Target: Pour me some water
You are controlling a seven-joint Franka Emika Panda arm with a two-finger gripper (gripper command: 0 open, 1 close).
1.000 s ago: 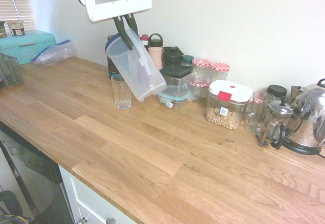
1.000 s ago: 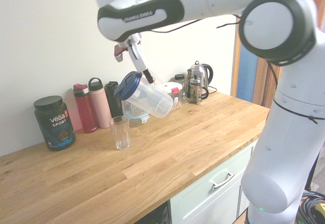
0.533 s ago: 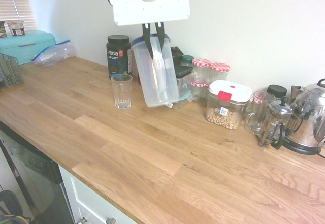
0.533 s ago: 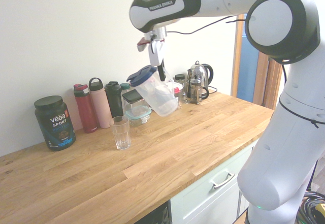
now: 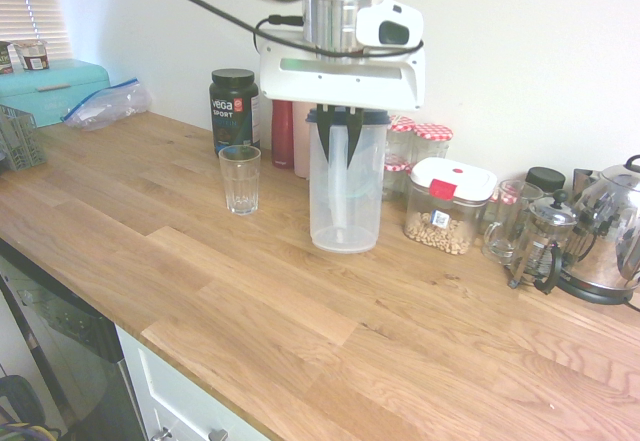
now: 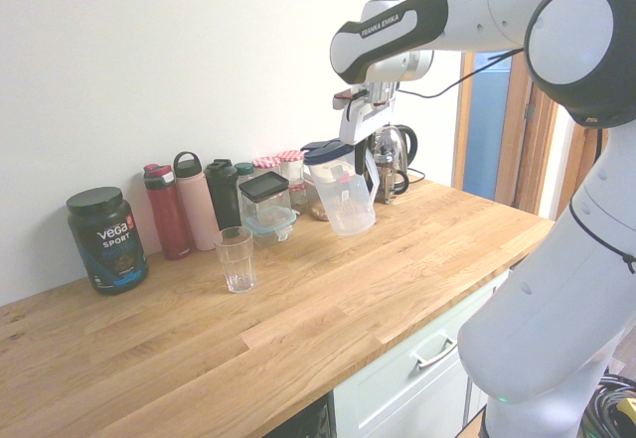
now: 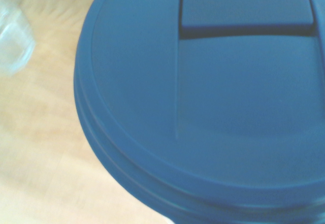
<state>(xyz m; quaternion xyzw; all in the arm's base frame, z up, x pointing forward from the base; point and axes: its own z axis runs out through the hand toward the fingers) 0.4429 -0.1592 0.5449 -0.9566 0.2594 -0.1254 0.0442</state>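
Note:
A clear plastic pitcher (image 5: pixel 346 196) with a dark blue lid (image 7: pixel 213 97) stands upright on the wooden counter (image 5: pixel 250 301), or just above it; contact is not clear. My gripper (image 5: pixel 338 136) is shut on the pitcher's handle from above; in the second exterior view the gripper (image 6: pixel 360 155) grips the pitcher (image 6: pixel 343 200) too. A ribbed drinking glass (image 5: pixel 240 179) stands to the pitcher's left, apart from it; that glass (image 6: pixel 235 258) looks empty. The wrist view is filled by the blue lid, with a blurred glass (image 7: pixel 12 41) at one edge.
Along the wall stand a black Vega tub (image 5: pixel 233 109), bottles (image 6: pixel 167 211), lidded jars (image 5: pixel 432 144), a food container with a red tab (image 5: pixel 447 204), a French press (image 5: pixel 540 244) and a kettle (image 5: pixel 610 231). A teal bread box (image 5: pixel 50 89) sits far left.
The pitcher was tilted over the glass a second ago. It has swung back upright and moved right, away from the glass, down to the counter, still in my gripper.

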